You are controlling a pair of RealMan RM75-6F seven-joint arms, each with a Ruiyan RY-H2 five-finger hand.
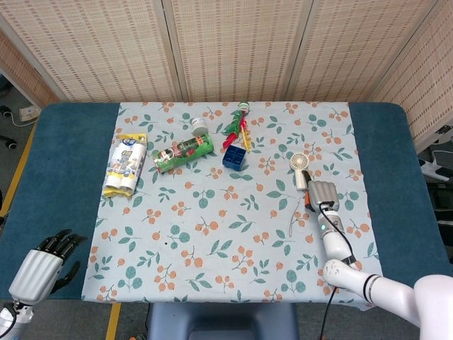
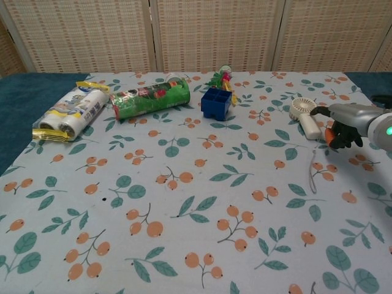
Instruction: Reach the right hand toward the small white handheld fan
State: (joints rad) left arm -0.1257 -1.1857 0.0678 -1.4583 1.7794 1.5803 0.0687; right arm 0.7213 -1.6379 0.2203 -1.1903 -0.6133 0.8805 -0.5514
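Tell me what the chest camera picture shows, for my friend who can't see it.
A robot's right hand reaches in from the right edge, its fingers curled right beside a small white handheld fan lying on a flowery tablecloth. Farther back lie a green can on its side, a blue box, and a yellow-and-white packet at left.

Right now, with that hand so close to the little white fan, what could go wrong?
The right hand comes at the fan from the side, fingers curled by its handle. It may well nudge the light fan across the cloth instead of meeting it cleanly.

A thin white cord lies on the cloth just below the hand; a low move could snag or drag it.

The blue box lies further along that way, so a long shove might reach it.
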